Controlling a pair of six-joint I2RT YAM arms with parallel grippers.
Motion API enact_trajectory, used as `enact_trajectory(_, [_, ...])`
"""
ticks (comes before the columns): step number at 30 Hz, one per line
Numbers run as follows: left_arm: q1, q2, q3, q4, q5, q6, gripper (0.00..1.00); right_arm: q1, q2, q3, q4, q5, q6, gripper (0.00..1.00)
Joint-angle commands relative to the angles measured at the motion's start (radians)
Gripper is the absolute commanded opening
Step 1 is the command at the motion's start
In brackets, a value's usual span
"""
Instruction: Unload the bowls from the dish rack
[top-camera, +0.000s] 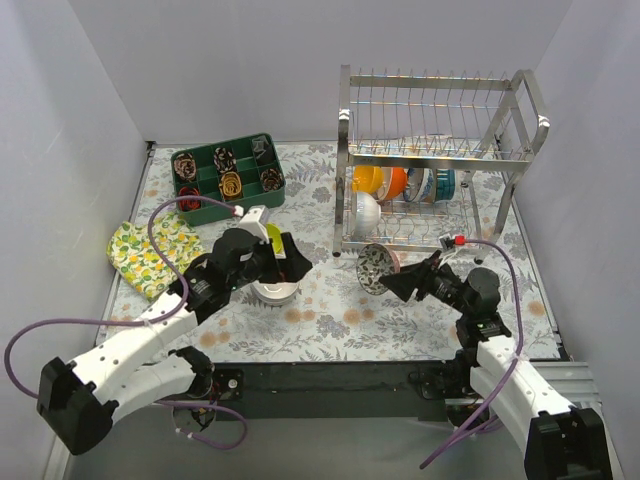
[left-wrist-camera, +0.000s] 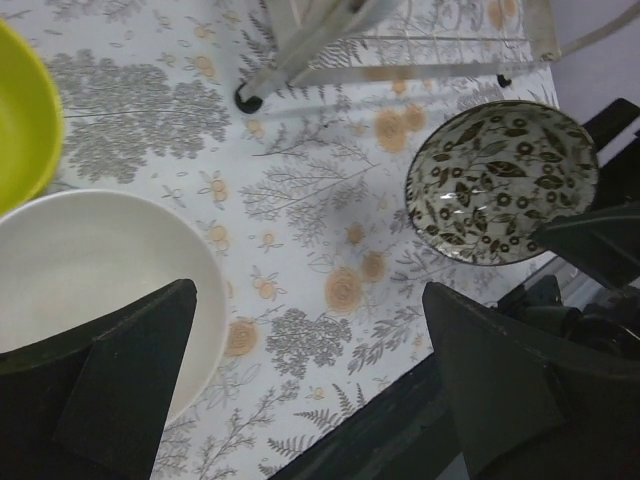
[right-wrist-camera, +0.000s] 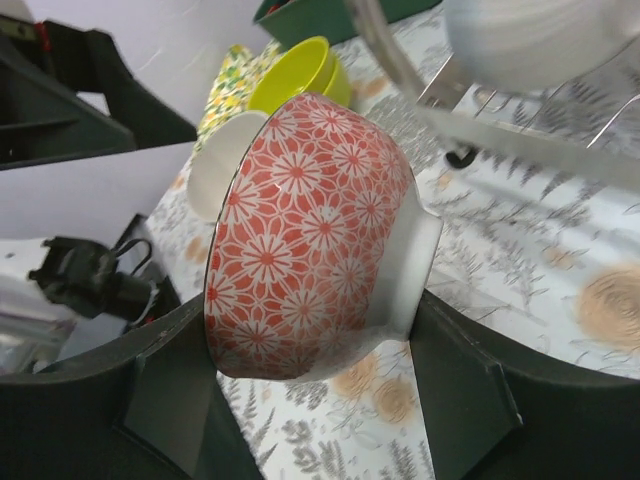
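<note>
right gripper (right-wrist-camera: 310, 340): I have it part-way spread and clamped on one bowl, fingers against the rim and the foot.
held bowl (right-wrist-camera: 300, 230): red flower print outside, dark floral inside, tipped on edge above the table just in front of the rack.
left gripper (left-wrist-camera: 308, 300): jaws wide, nothing between them.
table bowls: I count two, a white bowl (left-wrist-camera: 90, 260) under the left gripper and a lime-green bowl (left-wrist-camera: 20, 120) just beside it.
dish rack (top-camera: 440, 155): shiny chrome wire, two tiers, far right.
racked bowls (top-camera: 395, 182): I count five on the lower tier: two orange-yellow, two blue-patterned, one white.
</note>
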Motion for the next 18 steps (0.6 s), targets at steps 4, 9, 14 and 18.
enact_trajectory(4, [-0.233,0.202,0.094,0.168,-0.118,-0.049,0.98,0.006,-0.004,-0.113,0.444,-0.165,0.310,0.18])
enact_trajectory(9, [-0.303,0.319,0.139,0.219,-0.157,-0.077,0.98,0.011,0.019,-0.176,0.585,-0.193,0.396,0.18])
enact_trajectory(14, [-0.336,0.377,0.137,0.263,-0.185,-0.112,0.95,0.011,0.010,-0.181,0.592,-0.194,0.408,0.18])
enact_trajectory(18, [-0.351,0.374,0.101,0.350,-0.207,-0.180,0.84,0.012,0.016,-0.187,0.592,-0.197,0.407,0.19])
